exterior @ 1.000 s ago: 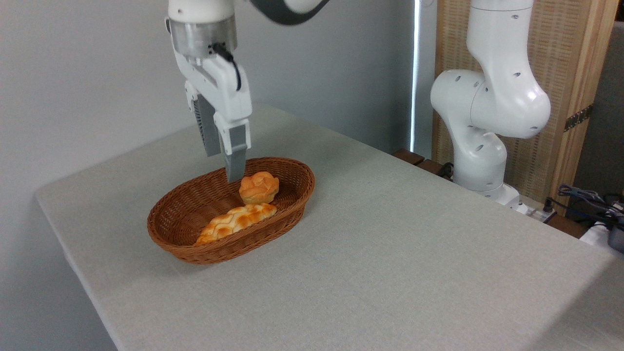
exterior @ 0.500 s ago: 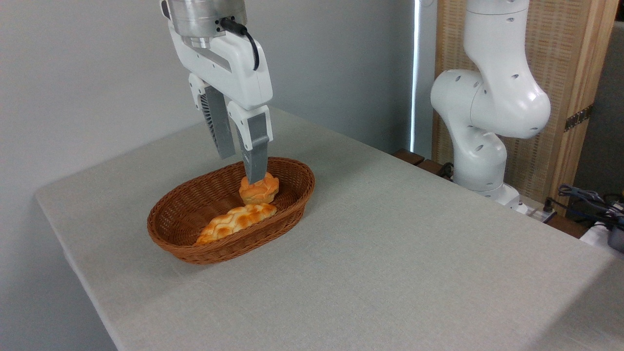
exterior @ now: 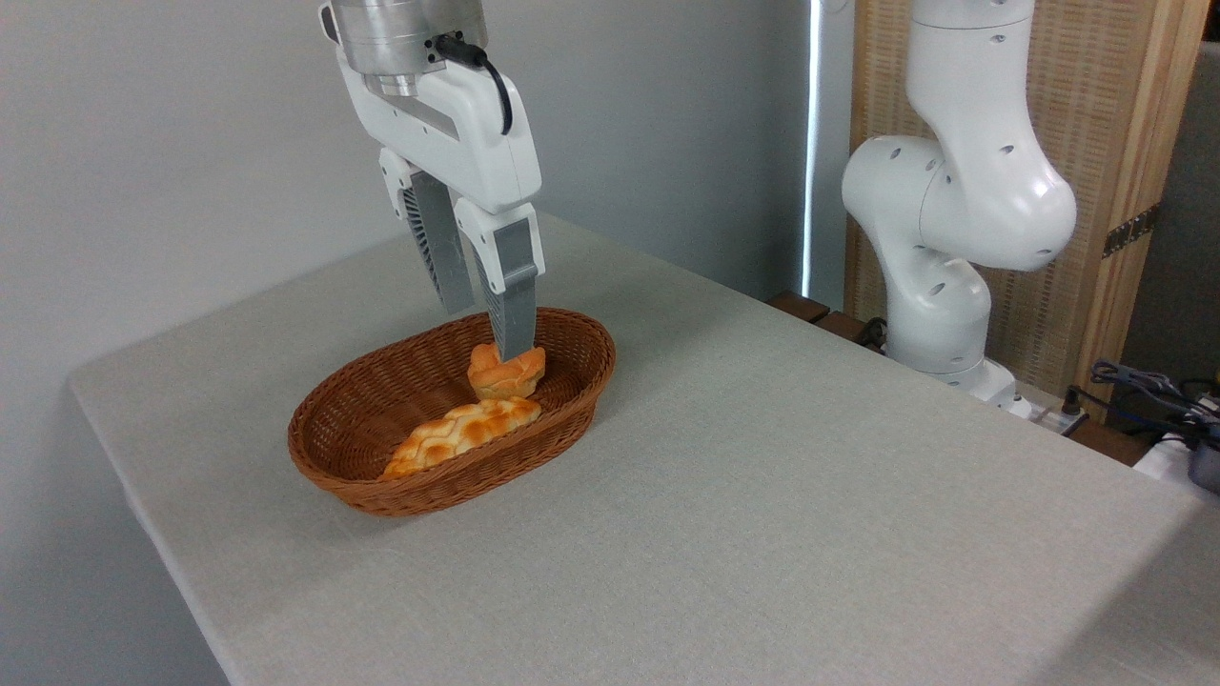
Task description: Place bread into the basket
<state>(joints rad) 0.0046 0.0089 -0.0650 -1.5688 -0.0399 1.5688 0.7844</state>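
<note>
Camera view: end effector [exterior: 486,333] with fingers apart and empty, poised above the basket [exterior: 381,486]. Bun [exterior: 505,378] directly beneath the front finger tip, which overlaps its top; contact cannot be told. Braided loaf [exterior: 457,431] lies below and nearer the camera, inside the basket on the desk [exterior: 762,495].

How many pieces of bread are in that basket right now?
2. A small round bun sits toward the far end of the wicker basket, partly behind the robot's gripper. A long braided loaf lies along the near side. None appear hidden.
</note>
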